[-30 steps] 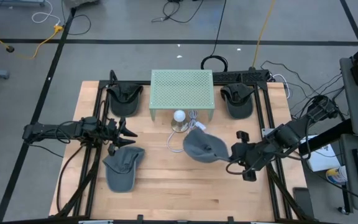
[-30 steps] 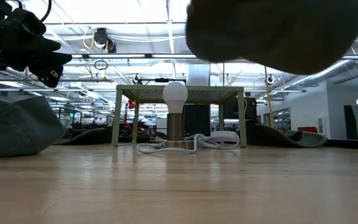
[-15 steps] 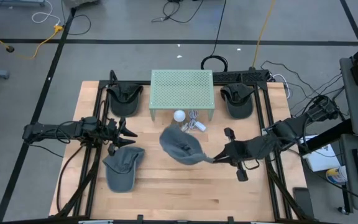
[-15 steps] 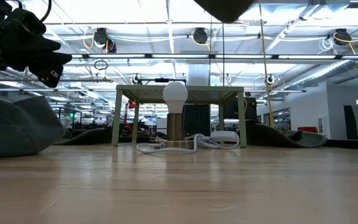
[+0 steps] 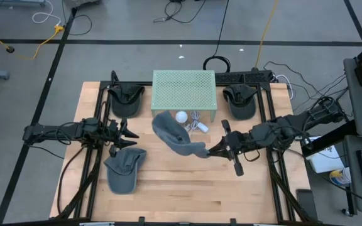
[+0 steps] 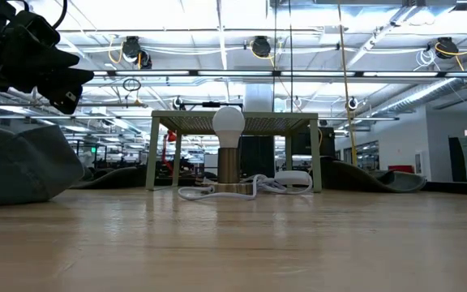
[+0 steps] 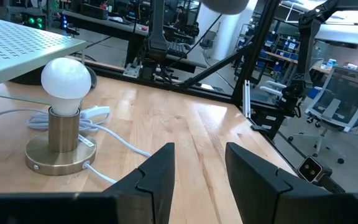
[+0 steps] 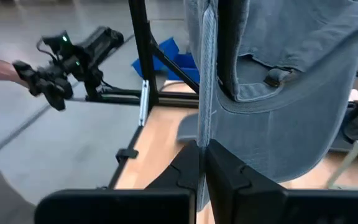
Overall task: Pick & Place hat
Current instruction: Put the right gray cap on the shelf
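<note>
High view, items relative to the green shelf [image 5: 183,88]: hat [image 5: 173,133] held aloft just in front of it, above the lamp [image 5: 181,117]. My right fingers [image 5: 211,151] are clamped together on the hat's brim edge. My left fingers [image 5: 126,133], parted and empty, wait well to the shelf's side, near a second hat [image 5: 123,169] on the table [image 5: 187,194]. Risk: thin grip; a swing could slip the brim or knock the lamp.

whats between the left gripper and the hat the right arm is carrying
Only bare wooden table in the high view: the left gripper hangs open, apart from the hat pinched by the right gripper.
</note>
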`<action>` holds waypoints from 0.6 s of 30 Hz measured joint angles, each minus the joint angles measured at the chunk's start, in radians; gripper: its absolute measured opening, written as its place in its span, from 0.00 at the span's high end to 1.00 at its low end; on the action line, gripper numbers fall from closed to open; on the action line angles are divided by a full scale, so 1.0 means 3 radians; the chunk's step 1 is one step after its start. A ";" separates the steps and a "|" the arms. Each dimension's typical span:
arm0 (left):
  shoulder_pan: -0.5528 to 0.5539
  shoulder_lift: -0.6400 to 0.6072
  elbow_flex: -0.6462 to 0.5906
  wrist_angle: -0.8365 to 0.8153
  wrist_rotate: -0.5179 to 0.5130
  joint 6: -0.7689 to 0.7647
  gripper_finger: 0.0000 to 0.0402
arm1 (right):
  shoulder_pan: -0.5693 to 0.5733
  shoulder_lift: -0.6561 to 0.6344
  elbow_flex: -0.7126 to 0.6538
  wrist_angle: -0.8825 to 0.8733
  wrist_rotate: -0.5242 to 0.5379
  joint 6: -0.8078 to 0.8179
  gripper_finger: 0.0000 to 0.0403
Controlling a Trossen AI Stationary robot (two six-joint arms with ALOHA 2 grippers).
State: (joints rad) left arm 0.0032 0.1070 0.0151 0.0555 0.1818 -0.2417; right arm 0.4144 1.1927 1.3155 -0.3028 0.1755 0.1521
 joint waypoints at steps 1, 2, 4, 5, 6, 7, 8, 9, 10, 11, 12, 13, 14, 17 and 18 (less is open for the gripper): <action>0.0000 0.0001 0.0000 0.0001 0.0000 0.0003 0.63 | -0.0025 0.0001 0.0000 0.0014 -0.0038 0.0039 0.99; -0.0001 0.0001 -0.0001 0.0000 0.0000 0.0011 0.63 | -0.0056 0.0001 0.0000 0.0021 -0.0072 0.0083 0.99; 0.0000 0.0001 0.0000 0.0001 0.0000 0.0014 0.63 | -0.0109 0.0001 0.0000 0.0049 -0.0080 0.0175 0.99; -0.0001 0.0001 -0.0001 0.0000 0.0000 0.0011 0.63 | -0.0132 0.0001 0.0000 0.0070 -0.0079 0.0215 0.99; -0.0001 0.0001 0.0000 0.0001 0.0000 0.0001 0.63 | -0.0156 0.0001 0.0000 0.0094 -0.0078 0.0246 0.99; 0.0000 0.0000 0.0000 0.0001 0.0000 0.0000 0.63 | -0.0174 0.0001 0.0000 0.0127 -0.0076 0.0272 0.99; -0.0001 0.0000 0.0000 0.0009 -0.0011 0.0005 0.63 | -0.0191 0.0001 0.0000 0.0176 -0.0074 0.0298 0.99; 0.0000 0.0001 0.0000 0.0023 -0.0031 0.0005 0.63 | -0.0202 0.0001 0.0000 0.0235 -0.0074 0.0324 0.99; -0.0001 0.0000 0.0000 0.0050 -0.0051 0.0005 0.63 | -0.0210 0.0001 0.0000 0.0288 -0.0075 0.0340 0.99; -0.0001 0.0001 0.0000 0.0092 -0.0063 0.0005 0.63 | -0.0220 0.0001 0.0000 0.0341 -0.0076 0.0347 0.99; 0.0000 0.0001 -0.0001 0.0139 -0.0071 0.0004 0.63 | -0.0224 0.0001 0.0000 0.0398 -0.0078 0.0351 0.99; 0.0000 0.0001 0.0000 0.0198 -0.0078 -0.0007 0.63 | -0.0225 0.0001 0.0000 0.0449 -0.0077 0.0356 0.99; 0.0000 0.0000 0.0000 0.0264 -0.0085 -0.0037 0.63 | -0.0225 0.0001 0.0000 0.0492 -0.0075 0.0362 0.99; -0.0001 0.0001 0.0000 0.0395 -0.0084 -0.0258 0.63 | -0.0226 0.0001 0.0000 0.0595 -0.0066 0.0357 0.99; 0.0000 0.0001 0.0000 0.0471 -0.0085 -0.0356 0.63 | -0.0226 0.0001 0.0000 0.0609 -0.0061 0.0358 0.99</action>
State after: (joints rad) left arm 0.0032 0.1074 0.0151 0.1967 0.1562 -0.3483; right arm 0.3466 1.1931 1.3155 -0.1202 0.1571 0.2596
